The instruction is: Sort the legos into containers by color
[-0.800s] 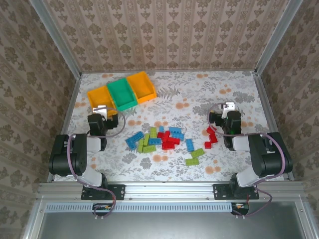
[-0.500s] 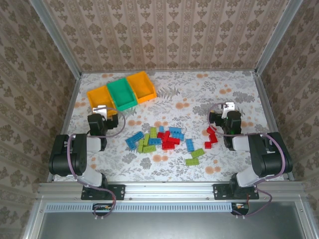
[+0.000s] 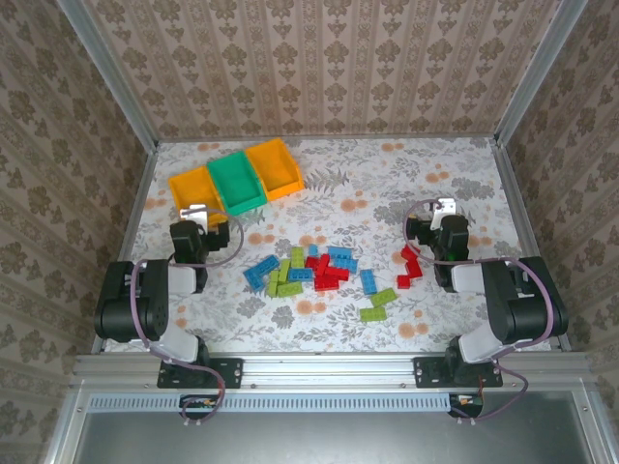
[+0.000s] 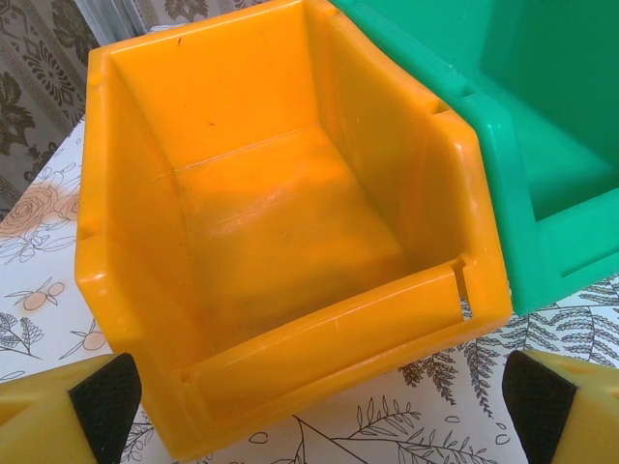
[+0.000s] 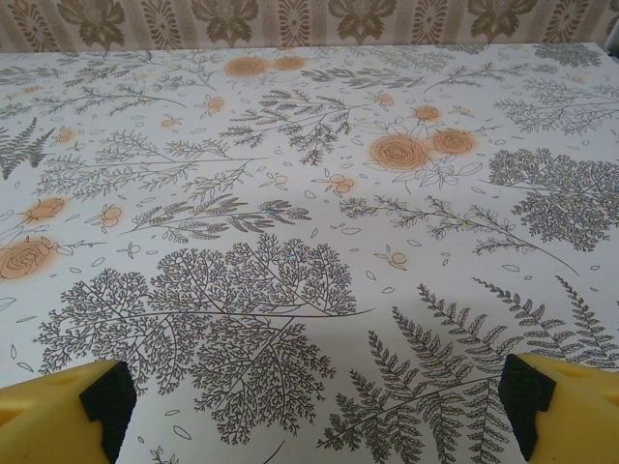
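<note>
Left arm: folded over its base, forearm pointing away. Left gripper (image 3: 198, 215) has its fingers spread wide and holds nothing, just short of the left orange bin (image 4: 319, 333).
Right arm: same folded pose. Right gripper (image 3: 440, 211) is wide apart and empty over the bare table (image 5: 309, 193).
Legos (image 3: 314, 269): loose on the table between the arms, with a few red legos (image 3: 410, 266) beside the right wrist.
Bins, far left: left orange bin, green bin (image 3: 238, 184) and right orange bin (image 3: 274, 168), side by side.

Robot lab test cell — aluminium frame (image 3: 329, 369), wallpapered panels (image 3: 319, 68), floral tabletop (image 3: 387, 193)
</note>
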